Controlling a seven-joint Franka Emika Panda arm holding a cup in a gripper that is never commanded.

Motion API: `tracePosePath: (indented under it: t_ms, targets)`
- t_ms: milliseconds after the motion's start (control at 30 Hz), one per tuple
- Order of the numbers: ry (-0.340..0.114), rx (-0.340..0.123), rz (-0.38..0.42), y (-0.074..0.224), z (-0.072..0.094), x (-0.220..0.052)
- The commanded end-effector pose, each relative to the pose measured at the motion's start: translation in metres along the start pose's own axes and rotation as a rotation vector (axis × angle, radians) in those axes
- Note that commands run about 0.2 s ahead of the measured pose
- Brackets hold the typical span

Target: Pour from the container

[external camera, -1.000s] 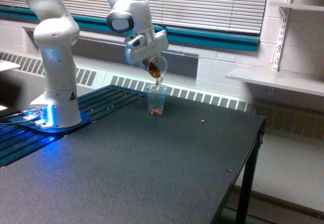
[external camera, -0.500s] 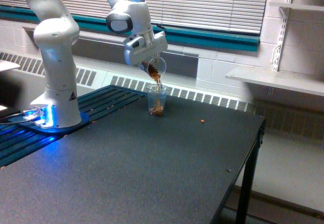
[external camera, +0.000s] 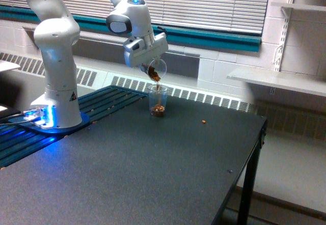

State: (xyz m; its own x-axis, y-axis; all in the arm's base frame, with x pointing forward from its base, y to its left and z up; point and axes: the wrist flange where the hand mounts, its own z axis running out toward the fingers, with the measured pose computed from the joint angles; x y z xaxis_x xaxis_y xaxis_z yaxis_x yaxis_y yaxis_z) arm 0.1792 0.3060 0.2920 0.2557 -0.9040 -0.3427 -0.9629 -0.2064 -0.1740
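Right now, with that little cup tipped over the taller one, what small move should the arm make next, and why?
Probably hold the tilt or tip a touch further. The small clear cup in the gripper is tilted with its rim above the taller cup on the table; brown bits show inside it and at its lip, so some seems left to pour. A stray piece argues against any sideways shift.

We note a white, glossy arm [external camera: 53, 36] of rounded, bulbous segments with dark grey joint caps (one topped by a small blue light). Its base [external camera: 56, 110] carries a black triangular sticker and glows blue underneath.
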Motion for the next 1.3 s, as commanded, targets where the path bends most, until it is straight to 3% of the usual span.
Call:
tracePosePath:
  t_ms: [33, 1300]
  targets:
    - [-0.016, 0.005, -0.062, -0.005, -0.001, 0.002]
    - [-0.135, -0.049, -0.118, -0.024, 0.007, 0.026]
